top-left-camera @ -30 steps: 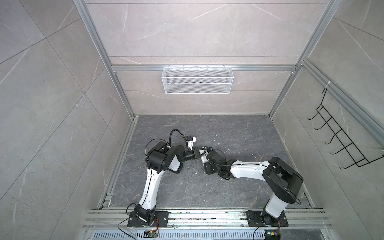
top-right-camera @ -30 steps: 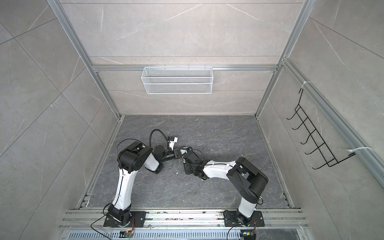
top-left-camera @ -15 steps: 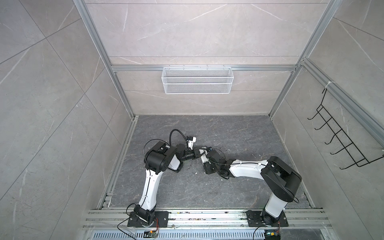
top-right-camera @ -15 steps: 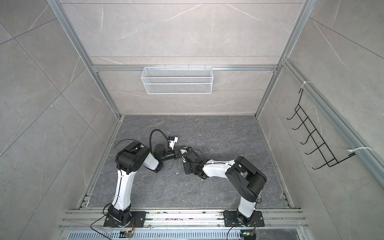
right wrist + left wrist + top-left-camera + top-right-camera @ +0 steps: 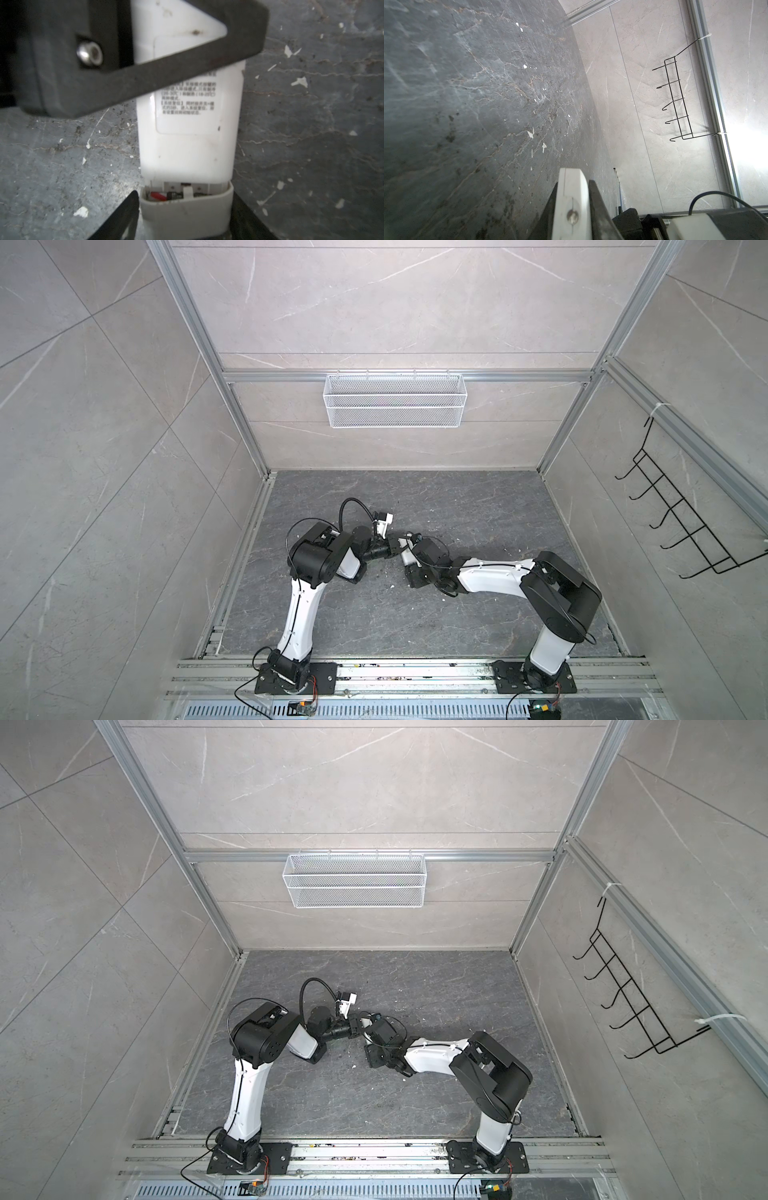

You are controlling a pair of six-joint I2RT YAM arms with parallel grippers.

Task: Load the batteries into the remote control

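Note:
The white remote control (image 5: 189, 128) lies back up near the floor, its printed label showing; in both top views it is a white sliver (image 5: 408, 568) (image 5: 368, 1038) between the two wrists. My left gripper (image 5: 574, 182) is shut on its far end, seen edge-on (image 5: 571, 207); one of its black fingers (image 5: 166, 62) crosses that end. A greyish cover piece (image 5: 187, 209) sits partly slid onto the near end. My right gripper (image 5: 185, 194) stands open around it, with a thin gap on one side. The batteries are hidden; the slit (image 5: 176, 190) shows only red and dark bits.
A white wire basket (image 5: 394, 400) hangs on the back wall and a black hook rack (image 5: 681, 526) on the right wall. White flecks (image 5: 299, 82) dot the dark stone floor. An aluminium rail (image 5: 395, 672) carrying both arm bases runs along the front.
Both grippers stay together at mid-floor. The left arm's elbow has drifted slightly to the left, and the right arm has barely shifted.

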